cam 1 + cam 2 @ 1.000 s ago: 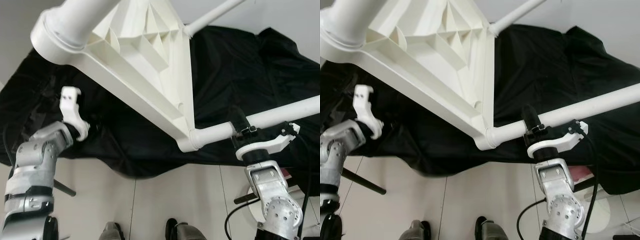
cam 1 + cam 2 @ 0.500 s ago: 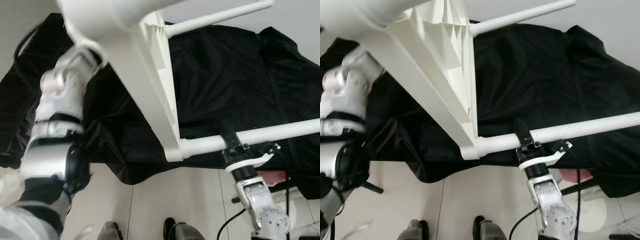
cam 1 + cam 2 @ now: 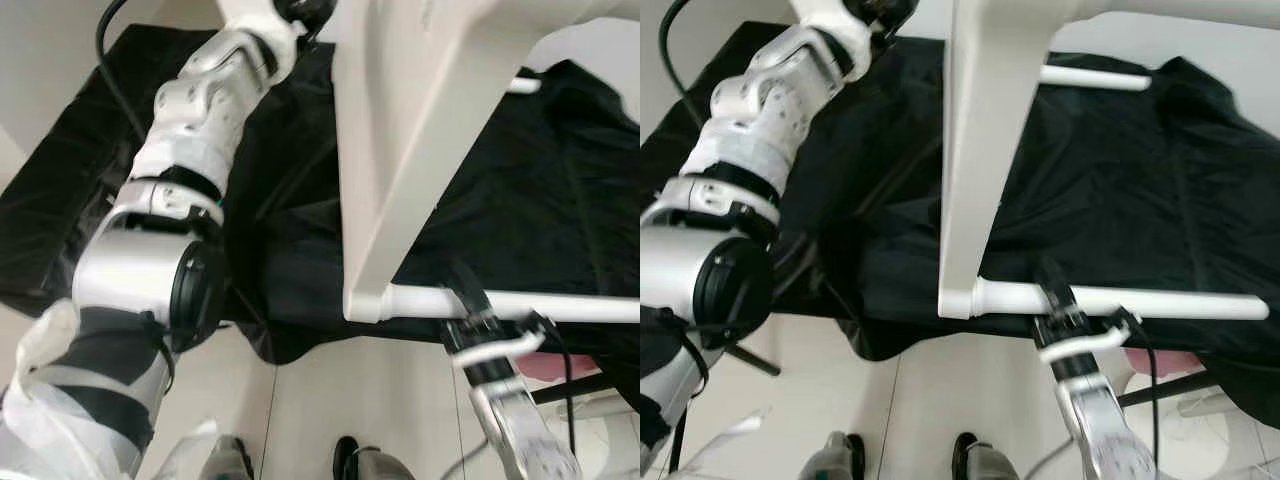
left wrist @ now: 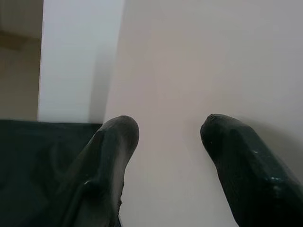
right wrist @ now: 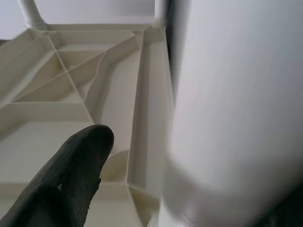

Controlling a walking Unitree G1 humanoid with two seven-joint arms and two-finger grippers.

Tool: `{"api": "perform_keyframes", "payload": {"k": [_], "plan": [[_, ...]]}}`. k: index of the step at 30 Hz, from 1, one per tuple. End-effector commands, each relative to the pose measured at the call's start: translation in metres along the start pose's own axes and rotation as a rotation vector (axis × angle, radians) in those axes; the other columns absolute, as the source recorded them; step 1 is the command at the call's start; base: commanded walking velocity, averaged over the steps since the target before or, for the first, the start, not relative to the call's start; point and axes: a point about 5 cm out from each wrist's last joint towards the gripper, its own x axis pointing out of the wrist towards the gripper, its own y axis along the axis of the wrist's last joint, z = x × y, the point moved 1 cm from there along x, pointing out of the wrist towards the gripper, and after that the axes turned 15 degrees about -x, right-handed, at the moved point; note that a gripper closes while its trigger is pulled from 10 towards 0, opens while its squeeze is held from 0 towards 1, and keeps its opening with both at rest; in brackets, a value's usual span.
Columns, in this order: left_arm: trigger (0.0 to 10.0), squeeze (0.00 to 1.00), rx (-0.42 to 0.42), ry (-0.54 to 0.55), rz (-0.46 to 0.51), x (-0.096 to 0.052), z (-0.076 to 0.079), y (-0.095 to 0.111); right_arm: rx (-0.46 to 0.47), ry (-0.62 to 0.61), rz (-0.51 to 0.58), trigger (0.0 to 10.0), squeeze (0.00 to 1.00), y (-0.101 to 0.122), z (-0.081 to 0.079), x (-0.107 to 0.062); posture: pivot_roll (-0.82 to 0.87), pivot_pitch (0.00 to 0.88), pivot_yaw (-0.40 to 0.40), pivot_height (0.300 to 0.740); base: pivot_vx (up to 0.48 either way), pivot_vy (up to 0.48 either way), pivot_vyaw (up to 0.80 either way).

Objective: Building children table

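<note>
Since a second ago, your white ribbed plastic tabletop [image 3: 420, 130] tipped onto edge. Right gripper [image 3: 1065, 318] was open at its round white leg [image 3: 1110, 301]; left gripper [image 4: 165, 142], fingers apart, rose beside it. Legs fitted; righting remained.

Black cloth [image 3: 1120, 190], tiled floor [image 3: 930, 400], perhaps shoes [image 3: 970, 458].

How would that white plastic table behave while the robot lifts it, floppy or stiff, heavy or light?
Probably stiff: the white plastic table shows moulded ribs underneath in the right wrist view. Likely light for its size; the right hand is open at one round leg. That smooth leg may slip or twist in a grip.
</note>
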Motion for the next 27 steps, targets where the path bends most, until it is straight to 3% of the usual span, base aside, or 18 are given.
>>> {"api": "perform_keyframes", "payload": {"k": [1, 3, 10, 14, 19, 25, 27], "plan": [[10.0, 0.00, 0.036, -0.022, -0.005, 0.004, 0.007, 0.000, 0.070, -0.050, -0.027, 10.0, 0.00, -0.015, 0.007, -0.015, 0.06, 0.220, -0.014, 0.740, 0.000, 0.000, 0.00], [10.0, 0.00, 0.043, -0.028, -0.010, 0.006, 0.011, -0.001, 0.067, -0.088, -0.035, 10.0, 0.00, -0.015, 0.011, -0.028, 0.06, 0.219, -0.008, 0.740, 0.000, 0.000, 0.00], [10.0, 0.00, 0.064, -0.039, -0.012, 0.009, 0.015, -0.001, 0.042, -0.105, -0.073, 10.0, 0.00, -0.019, 0.011, -0.043, 0.05, 0.223, 0.008, 0.740, 0.000, 0.000, 0.00], [10.0, 0.00, 0.088, -0.038, -0.024, 0.010, 0.015, -0.006, -0.045, -0.123, -0.089, 10.0, 0.00, -0.016, 0.010, -0.061, 0.04, 0.222, 0.015, 0.740, 0.000, 0.000, 0.00], [10.0, 0.00, 0.099, -0.037, -0.028, 0.011, 0.015, -0.007, -0.079, -0.131, -0.089, 10.0, 0.00, -0.012, 0.008, -0.073, 0.04, 0.225, 0.020, 0.740, 0.000, 0.000, 0.00], [10.0, 0.00, 0.112, -0.038, -0.038, 0.010, 0.014, -0.010, -0.232, -0.101, -0.077, 10.0, 0.00, 0.008, -0.008, -0.088, 0.01, 0.225, 0.033, 0.740, 0.000, 0.000, 0.00], [10.0, 0.00, 0.116, -0.042, -0.046, 0.010, 0.013, -0.013, -0.313, -0.037, -0.034, 10.0, 0.00, 0.027, -0.027, -0.083, 0.00, 0.220, 0.037, 0.740, 0.000, 0.000, 0.00]]}}
